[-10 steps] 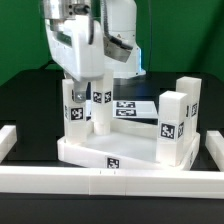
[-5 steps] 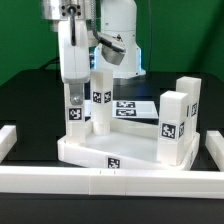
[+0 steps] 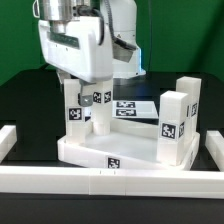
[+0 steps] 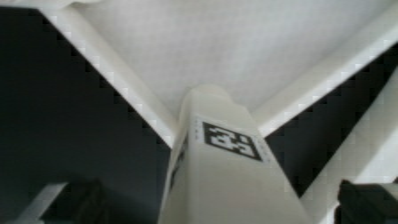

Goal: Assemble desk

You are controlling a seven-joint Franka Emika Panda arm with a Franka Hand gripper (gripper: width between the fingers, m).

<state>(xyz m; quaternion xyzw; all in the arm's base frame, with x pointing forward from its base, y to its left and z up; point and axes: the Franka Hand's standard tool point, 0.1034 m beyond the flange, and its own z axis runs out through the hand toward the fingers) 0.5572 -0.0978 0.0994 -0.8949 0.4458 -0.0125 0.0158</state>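
The desk's white tabletop lies with its raised rim up, and tagged white square legs stand on it. Two legs rise at the exterior view's right. Two more stand at the back left, one beside the other. My gripper hangs over the top of that leftmost leg. In the wrist view this leg runs up between my dark fingers, with a gap on each side. The gripper is open and holds nothing.
Long white border rails run along the front, the exterior view's left and its right. The marker board lies flat on the black table behind the tabletop. The arm's white body stands behind the legs.
The jaws have spread apart and let go of the leftmost leg. The hand has turned about its vertical axis, now showing its broad face. The leg stays upright.
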